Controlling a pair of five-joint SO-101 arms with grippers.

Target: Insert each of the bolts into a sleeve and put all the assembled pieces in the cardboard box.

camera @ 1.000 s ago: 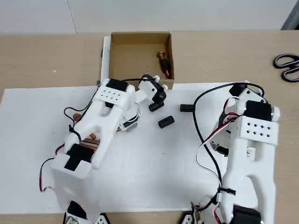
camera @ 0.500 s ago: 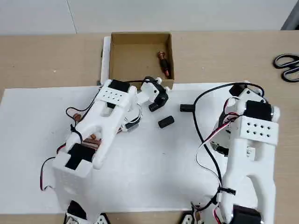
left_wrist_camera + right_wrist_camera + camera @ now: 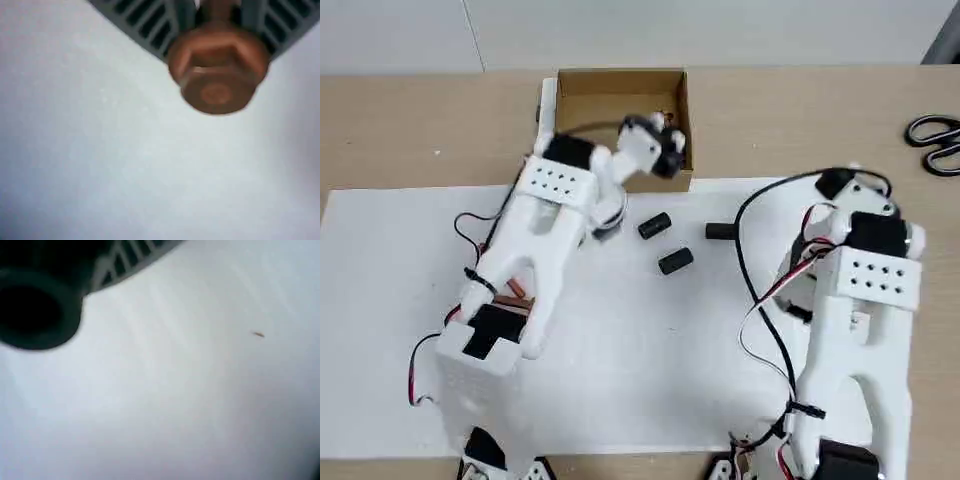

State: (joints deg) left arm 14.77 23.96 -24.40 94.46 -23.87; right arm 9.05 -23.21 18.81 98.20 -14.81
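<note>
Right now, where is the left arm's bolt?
Clamped in the left gripper, the copper bolt hangs over the white sheet, in front of the cardboard box, in the high view.

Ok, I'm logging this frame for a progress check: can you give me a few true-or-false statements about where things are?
1. The left gripper grips a copper bolt. True.
2. The black sleeves lie inside the cardboard box. False: they lie on the white sheet, outside the box.
3. The scissors lie on the white sheet. False: they lie on the bare wooden table, off to the side.
4. The left gripper hangs over the white sheet. True.
</note>
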